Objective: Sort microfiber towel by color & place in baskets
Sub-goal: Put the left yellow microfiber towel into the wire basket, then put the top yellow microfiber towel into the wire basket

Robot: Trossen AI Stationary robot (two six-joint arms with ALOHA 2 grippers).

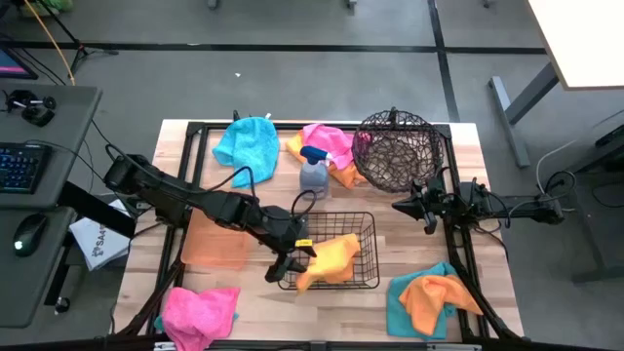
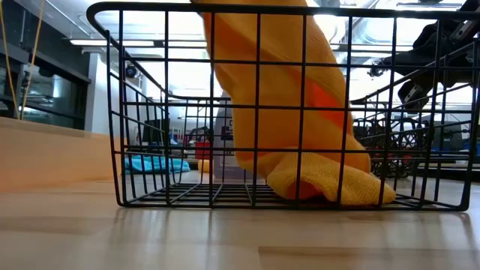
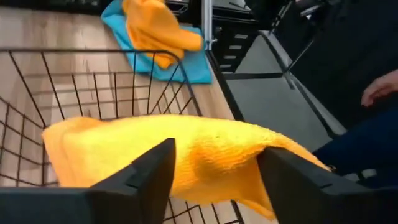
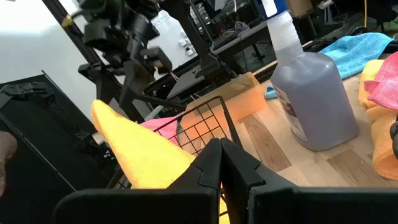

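An orange towel (image 1: 333,255) lies in the black rectangular wire basket (image 1: 368,222). Its lower end rests on the basket floor (image 2: 330,187) and its upper end rises past the near rim (image 2: 255,45). My left gripper (image 1: 283,268) is at that basket's near left corner, open. Its two fingers stand apart in front of the towel's raised end (image 3: 214,149). My right gripper (image 1: 398,206) is shut and empty, hovering near the dark round wire basket (image 1: 395,146). The flat orange tray (image 1: 214,239) lies left of the black basket. My left gripper has its open fingers (image 3: 146,177) on either side of the orange towel's raised end (image 3: 214,134), coming slanting from the table's left. I cannot tell whether a finger touches the cloth.
A grey spray bottle (image 1: 313,174) stands behind the black basket. Far side: a teal towel (image 1: 249,141) and a pink and orange heap (image 1: 330,146). Near edge: a pink towel (image 1: 200,314) at left, an orange towel on a teal one (image 1: 434,302) at right. A person's hand (image 3: 379,87) shows beyond the table.
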